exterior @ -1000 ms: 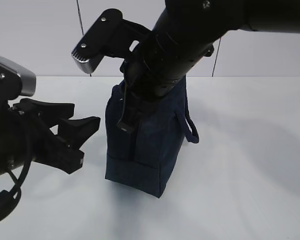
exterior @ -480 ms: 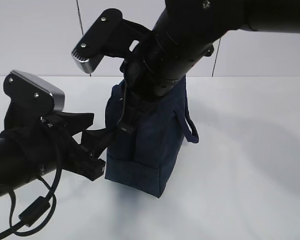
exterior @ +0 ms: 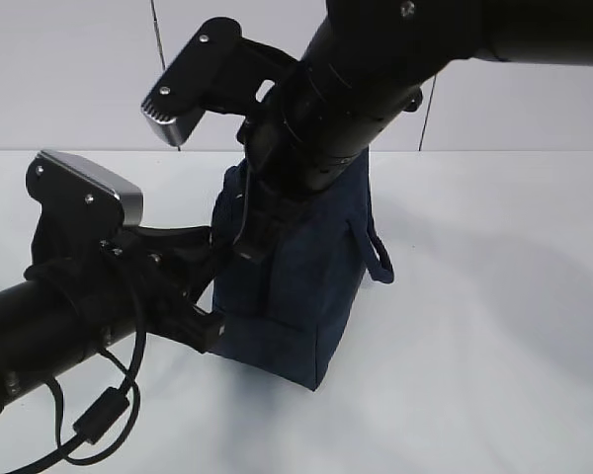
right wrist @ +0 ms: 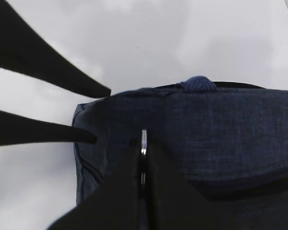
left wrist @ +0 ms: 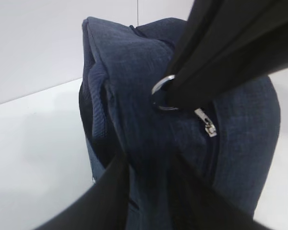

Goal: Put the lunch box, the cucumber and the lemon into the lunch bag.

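On the table [exterior: 494, 326], the lunch bag [exterior: 296, 296] stands zipped shut.

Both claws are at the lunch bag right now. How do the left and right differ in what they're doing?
The right claw comes down from above and is shut on the silver zipper ring; the left claw comes in from the side, about halfway up the lunch bag. The right pinches only thin metal; the left's fingers straddle a fold of navy fabric at the bag's end, their grip unclear. Both are black and touch the bag.
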Controlling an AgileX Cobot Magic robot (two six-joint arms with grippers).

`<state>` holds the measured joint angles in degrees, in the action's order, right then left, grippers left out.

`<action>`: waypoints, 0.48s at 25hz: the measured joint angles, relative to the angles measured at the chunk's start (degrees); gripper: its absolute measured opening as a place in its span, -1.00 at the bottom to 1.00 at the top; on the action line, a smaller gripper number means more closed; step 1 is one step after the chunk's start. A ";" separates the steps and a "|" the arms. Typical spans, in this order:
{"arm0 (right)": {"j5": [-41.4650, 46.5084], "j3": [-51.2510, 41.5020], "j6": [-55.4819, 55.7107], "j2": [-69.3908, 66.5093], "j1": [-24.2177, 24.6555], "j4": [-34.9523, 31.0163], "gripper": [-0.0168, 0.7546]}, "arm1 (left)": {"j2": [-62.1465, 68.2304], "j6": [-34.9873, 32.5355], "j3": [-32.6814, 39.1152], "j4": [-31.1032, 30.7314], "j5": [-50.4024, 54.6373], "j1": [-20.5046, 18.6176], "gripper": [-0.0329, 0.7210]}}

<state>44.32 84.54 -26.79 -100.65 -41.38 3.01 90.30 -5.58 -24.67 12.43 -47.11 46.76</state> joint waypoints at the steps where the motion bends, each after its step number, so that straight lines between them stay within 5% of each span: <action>1: 0.00 0.00 0.00 0.00 0.00 0.00 -0.90 | 0.12 0.11 0.00 0.02 -0.39 0.00 -0.54; 5: 0.00 0.00 0.00 0.00 0.00 0.00 -0.90 | 0.23 0.23 0.00 0.02 -1.58 0.00 -0.85; 12: 0.00 0.00 -0.12 0.00 0.00 0.00 -0.90 | 1.47 0.55 0.00 -0.11 -2.09 0.00 -0.91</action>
<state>44.32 84.54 -26.91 -100.65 -41.38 3.01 91.77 -5.03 -24.67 12.32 -49.20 46.76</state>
